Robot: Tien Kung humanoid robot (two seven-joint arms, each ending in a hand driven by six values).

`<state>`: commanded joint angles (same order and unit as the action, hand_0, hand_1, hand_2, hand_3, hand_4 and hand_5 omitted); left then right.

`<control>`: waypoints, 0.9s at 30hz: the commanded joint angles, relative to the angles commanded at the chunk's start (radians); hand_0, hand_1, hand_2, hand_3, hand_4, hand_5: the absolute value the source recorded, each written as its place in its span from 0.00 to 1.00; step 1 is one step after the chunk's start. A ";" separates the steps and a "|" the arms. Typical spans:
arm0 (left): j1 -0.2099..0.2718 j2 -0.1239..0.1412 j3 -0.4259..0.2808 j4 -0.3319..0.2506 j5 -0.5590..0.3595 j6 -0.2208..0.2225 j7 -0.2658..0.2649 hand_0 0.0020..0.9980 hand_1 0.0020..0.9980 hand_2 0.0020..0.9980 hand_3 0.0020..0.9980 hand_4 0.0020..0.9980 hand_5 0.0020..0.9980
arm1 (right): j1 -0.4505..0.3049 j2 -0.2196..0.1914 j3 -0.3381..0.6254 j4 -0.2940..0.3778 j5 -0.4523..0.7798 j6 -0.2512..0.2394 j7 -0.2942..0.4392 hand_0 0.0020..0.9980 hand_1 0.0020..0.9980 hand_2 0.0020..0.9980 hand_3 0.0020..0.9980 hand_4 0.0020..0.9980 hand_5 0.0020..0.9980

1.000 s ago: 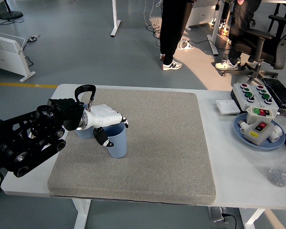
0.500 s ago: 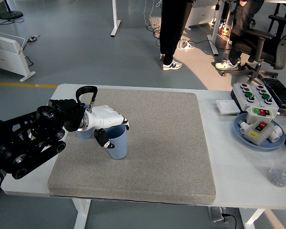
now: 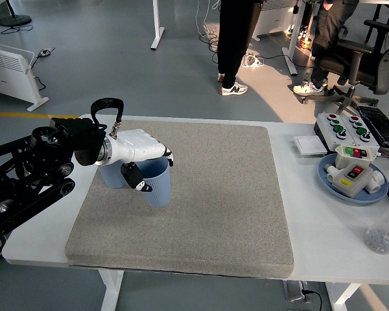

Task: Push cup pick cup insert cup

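Note:
A light blue cup [image 3: 158, 184] is held in my left hand [image 3: 142, 166], whose white fingers and thumb are shut around its rim; it looks lifted a little off the grey mat [image 3: 207, 194]. A second blue cup [image 3: 111, 175] stands upright on the mat just left of it, partly hidden behind my hand and wrist. My left arm [image 3: 32, 175] comes in from the left edge. My right arm is out of view.
At the right stand a button box [image 3: 348, 127], a white card [image 3: 309, 145] and a blue plate [image 3: 330, 181] holding a control box. A plastic bottle [image 3: 386, 230] is at the right edge. People's legs and an office chair show beyond the table.
My left hand has pulled back to the left and up a little with the blue cup in it, now close beside the second cup.

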<state>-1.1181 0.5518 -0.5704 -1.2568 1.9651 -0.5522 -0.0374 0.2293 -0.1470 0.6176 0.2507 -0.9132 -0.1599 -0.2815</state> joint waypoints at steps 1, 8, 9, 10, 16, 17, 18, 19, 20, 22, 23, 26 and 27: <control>-0.015 0.015 -0.001 -0.005 -0.011 -0.005 -0.003 0.46 0.59 0.75 0.71 0.71 0.05 | 0.000 0.000 0.001 0.000 -0.003 0.000 -0.001 0.52 0.54 0.62 0.56 0.11 0.45; -0.104 0.077 -0.014 0.032 -0.023 -0.021 -0.014 0.46 0.59 0.75 0.71 0.70 0.03 | -0.001 -0.001 0.007 0.002 -0.013 0.002 -0.005 0.52 0.54 0.62 0.56 0.11 0.45; -0.121 0.082 -0.015 0.053 -0.023 -0.021 -0.016 0.47 0.59 0.75 0.71 0.68 0.00 | -0.001 -0.001 0.006 0.002 -0.011 0.002 -0.005 0.52 0.54 0.62 0.56 0.11 0.45; -0.139 0.087 -0.014 0.077 -0.023 -0.021 -0.019 0.47 0.59 0.75 0.71 0.68 0.00 | 0.000 -0.002 0.004 0.002 -0.009 0.001 -0.005 0.52 0.54 0.62 0.56 0.11 0.45; -0.197 0.073 0.004 0.192 0.002 -0.006 -0.031 0.48 0.59 0.75 0.71 0.67 0.00 | 0.001 -0.001 0.002 0.003 -0.006 0.000 -0.006 0.52 0.54 0.62 0.56 0.11 0.45; -0.203 0.068 0.010 0.210 0.016 -0.002 -0.031 0.48 0.59 0.75 0.71 0.67 0.00 | 0.001 -0.001 0.002 0.003 -0.007 0.000 -0.006 0.52 0.54 0.62 0.56 0.11 0.45; -0.206 0.064 0.014 0.218 0.023 0.000 -0.032 0.48 0.59 0.75 0.71 0.67 0.00 | 0.002 -0.001 0.002 0.003 -0.007 0.000 -0.006 0.52 0.54 0.62 0.56 0.11 0.45; -0.211 0.058 0.023 0.237 0.036 0.005 -0.032 0.48 0.59 0.75 0.71 0.67 0.00 | 0.002 -0.001 0.002 0.003 -0.008 0.000 -0.007 0.52 0.54 0.62 0.56 0.11 0.45; -0.214 0.053 0.029 0.250 0.044 0.008 -0.032 0.48 0.59 0.75 0.71 0.67 0.00 | 0.002 -0.001 0.002 0.004 -0.009 0.000 -0.007 0.52 0.54 0.62 0.56 0.11 0.45; -0.218 0.043 0.039 0.278 0.055 0.013 -0.034 0.49 0.59 0.75 0.71 0.67 0.00 | 0.003 0.000 0.001 0.004 -0.009 0.000 -0.007 0.52 0.54 0.62 0.56 0.11 0.45; -0.220 0.038 0.046 0.295 0.059 0.017 -0.035 0.49 0.59 0.75 0.71 0.67 0.00 | 0.003 0.000 0.000 0.004 -0.008 0.000 -0.007 0.52 0.54 0.62 0.56 0.11 0.45; -0.229 0.022 0.079 0.349 0.054 0.025 -0.039 0.49 0.59 0.75 0.71 0.67 0.00 | 0.005 -0.001 -0.001 0.004 -0.008 0.000 -0.007 0.52 0.54 0.62 0.56 0.11 0.45; -0.231 0.019 0.088 0.362 0.051 0.027 -0.040 0.49 0.59 0.75 0.70 0.66 0.00 | 0.005 -0.001 -0.001 0.004 -0.007 0.000 -0.007 0.52 0.54 0.62 0.56 0.11 0.45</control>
<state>-1.3493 0.5708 -0.4823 -0.8947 2.0157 -0.5253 -0.0773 0.2346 -0.1478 0.6165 0.2547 -0.9204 -0.1602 -0.2886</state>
